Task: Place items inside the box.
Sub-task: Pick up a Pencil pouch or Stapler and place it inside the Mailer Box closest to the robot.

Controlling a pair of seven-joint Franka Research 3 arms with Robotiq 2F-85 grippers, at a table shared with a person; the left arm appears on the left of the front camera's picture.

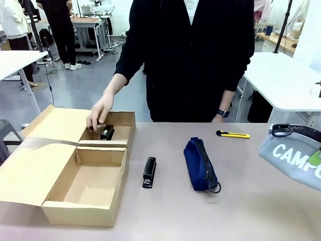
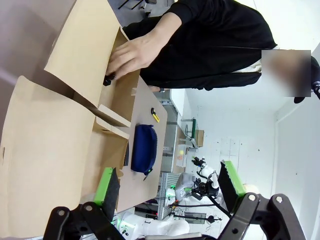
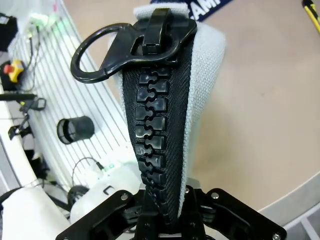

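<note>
In the right pincer (image 3: 162, 212), clamped on its zipper, the grey pouch (image 1: 293, 155) hangs over the table (image 1: 251, 211), cut off at the picture's edge. Beyond it lie the yellow knife (image 1: 233, 134), navy pouch (image 1: 199, 163) and stapler (image 1: 149, 172). Below the left pincer (image 2: 169, 182), whose jaws are spread, is the box (image 1: 60, 211). A person's hand (image 1: 99, 113) half covers a black item in its far compartment.

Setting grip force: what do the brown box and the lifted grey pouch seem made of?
Box: matte brown corrugated cardboard, judging by its folded flaps and raw edges. Grey pouch: likely woven fabric, weave visible; its chunky zipper looks like glossy black plastic.
</note>
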